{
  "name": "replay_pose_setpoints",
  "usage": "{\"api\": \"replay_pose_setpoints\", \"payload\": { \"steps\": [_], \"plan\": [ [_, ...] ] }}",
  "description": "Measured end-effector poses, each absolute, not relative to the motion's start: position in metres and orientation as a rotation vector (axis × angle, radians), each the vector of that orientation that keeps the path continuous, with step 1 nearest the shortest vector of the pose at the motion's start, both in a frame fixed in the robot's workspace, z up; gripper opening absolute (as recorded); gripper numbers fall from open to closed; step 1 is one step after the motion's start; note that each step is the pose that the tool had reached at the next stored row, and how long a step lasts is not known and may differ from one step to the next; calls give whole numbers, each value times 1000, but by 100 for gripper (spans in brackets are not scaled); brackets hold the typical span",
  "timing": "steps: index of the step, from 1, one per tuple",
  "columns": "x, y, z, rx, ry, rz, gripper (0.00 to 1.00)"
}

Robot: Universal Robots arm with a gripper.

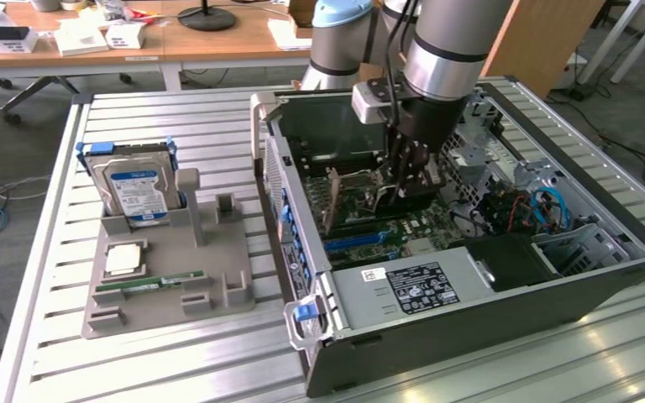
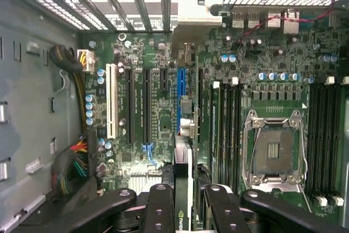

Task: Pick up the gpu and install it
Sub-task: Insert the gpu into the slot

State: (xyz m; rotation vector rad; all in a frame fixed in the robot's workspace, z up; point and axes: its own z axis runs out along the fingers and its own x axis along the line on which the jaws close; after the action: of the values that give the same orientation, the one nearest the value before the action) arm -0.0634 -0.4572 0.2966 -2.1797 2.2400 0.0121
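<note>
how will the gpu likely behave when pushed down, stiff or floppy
Probably stiff: the gpu sits straight, edge-on in the gripper. Likely light for its size, being thin. Pinched on flat faces, it may slip if pushed hard.

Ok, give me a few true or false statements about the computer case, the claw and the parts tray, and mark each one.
1. The claw holds the gpu over the motherboard inside the open computer case. True.
2. The hard drive lies flat on the tray. False: it stands upright in its holder.
3. The green memory stick lies on the tray. True.
4. The gpu rests on the tray. False: it is gripped in the claw, inside the case.
</note>
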Motion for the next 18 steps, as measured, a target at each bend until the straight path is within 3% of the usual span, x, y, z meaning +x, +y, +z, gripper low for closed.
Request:
{"api": "replay_pose_setpoints", "payload": {
  "steps": [18],
  "plan": [
    [-72,-457,284,-2177,2243,12,26]
  ]
}}
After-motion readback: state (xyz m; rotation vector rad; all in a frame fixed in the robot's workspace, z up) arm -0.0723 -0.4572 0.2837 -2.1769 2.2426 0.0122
